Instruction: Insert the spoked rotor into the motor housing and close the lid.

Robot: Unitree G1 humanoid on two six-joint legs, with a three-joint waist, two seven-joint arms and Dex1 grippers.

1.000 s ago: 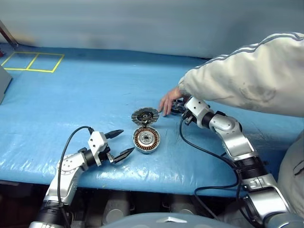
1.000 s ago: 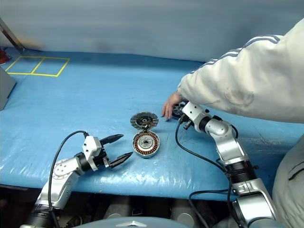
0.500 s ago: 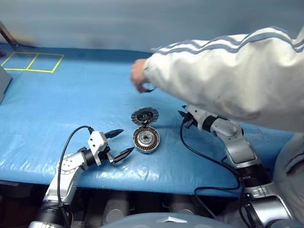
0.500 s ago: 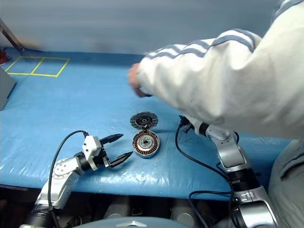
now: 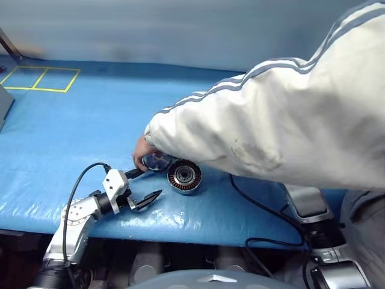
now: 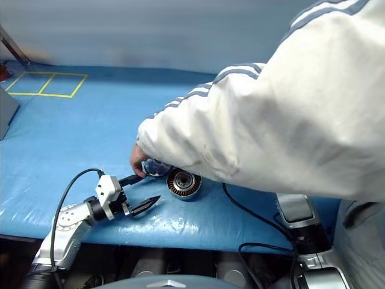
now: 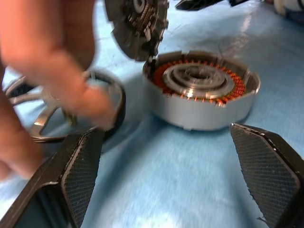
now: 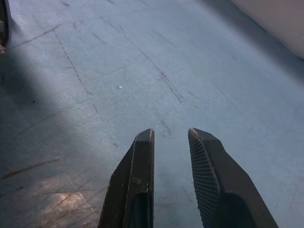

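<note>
The motor housing (image 5: 184, 176) sits on the blue table with its copper windings facing up. A person's hand (image 5: 143, 158) holds the spoked rotor (image 7: 33, 121) down on the table just left of the housing. In the left wrist view the lid (image 7: 135, 21) stands tilted behind the housing's rim. My left gripper (image 5: 148, 183) is open, close in front of the rotor and the hand, with nothing between its fingers (image 7: 78, 175). My right gripper (image 8: 171, 132) stands narrowly open over bare table and holds nothing. In the head views it is hidden under the person's sleeve.
The person's white sleeve (image 5: 258, 126) reaches from the right across the table's middle, over my right arm (image 5: 307, 201). A black cable (image 5: 258, 208) trails along the table's front edge. Yellow tape squares (image 5: 39, 79) mark the far left corner.
The person's hand lifted the rotor from beside my right gripper, carried it across and set it left of the housing. My right arm stayed nearly still under the sleeve. My left gripper shifted slightly left.
</note>
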